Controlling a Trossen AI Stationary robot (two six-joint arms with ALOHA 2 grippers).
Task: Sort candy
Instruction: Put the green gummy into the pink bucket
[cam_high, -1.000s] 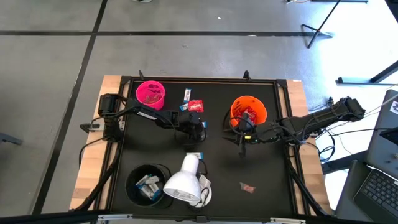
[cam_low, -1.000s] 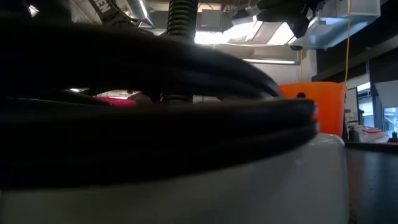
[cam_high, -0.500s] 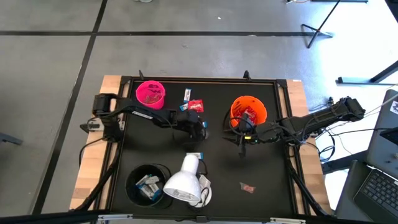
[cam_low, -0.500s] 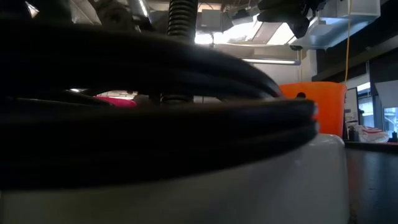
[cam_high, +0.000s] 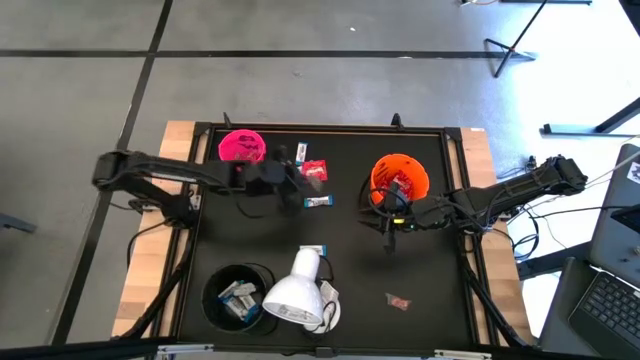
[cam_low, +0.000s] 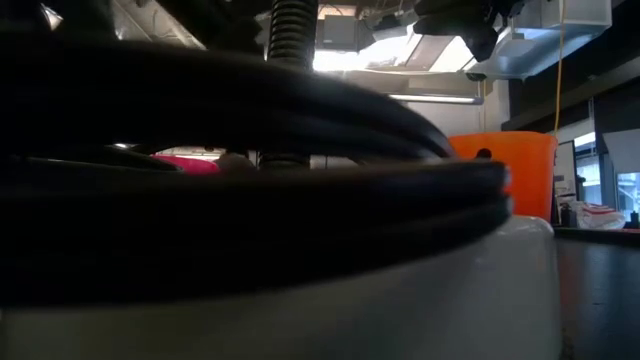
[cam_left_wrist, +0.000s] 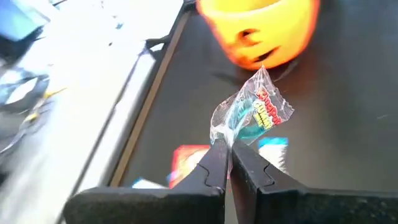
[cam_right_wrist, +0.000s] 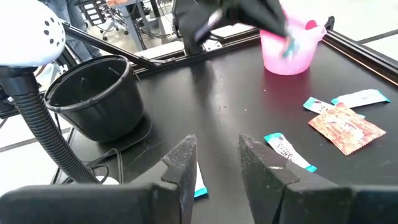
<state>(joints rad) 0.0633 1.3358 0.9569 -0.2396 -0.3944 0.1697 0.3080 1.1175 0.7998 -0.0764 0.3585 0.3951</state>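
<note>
Since a second ago the left arm has pulled back from the middle of the desk (cam_high: 420, 300) toward the pink cup (cam_high: 241, 146), and its left end effector (cam_left_wrist: 228, 163) has snapped fully shut on a small clear-wrapped candy (cam_left_wrist: 254, 114) with red and yellow print, now lifted off the surface. My guess is that piece is headed for the pink cup, so one more sweet is about to be sorted.

Where it was working, a white-and-blue bar (cam_high: 318, 201) lies alone. A red packet (cam_high: 315, 171) and another slim bar (cam_high: 301, 152) sit between the pink cup and the orange cup (cam_high: 399, 176); one more red piece (cam_high: 399, 300) lies near the front edge.

Right end effector (cam_right_wrist: 217, 163) hangs beside the orange cup, fingers partly apart, nothing between them.

Hard to see: the low view is almost totally blocked by a black cable and the white lamp base (cam_high: 296, 296). From overhead the left arm is a motion smear, so the held candy can't be made out there. Black cup (cam_high: 238, 294) holds a few bars, count unclear.
</note>
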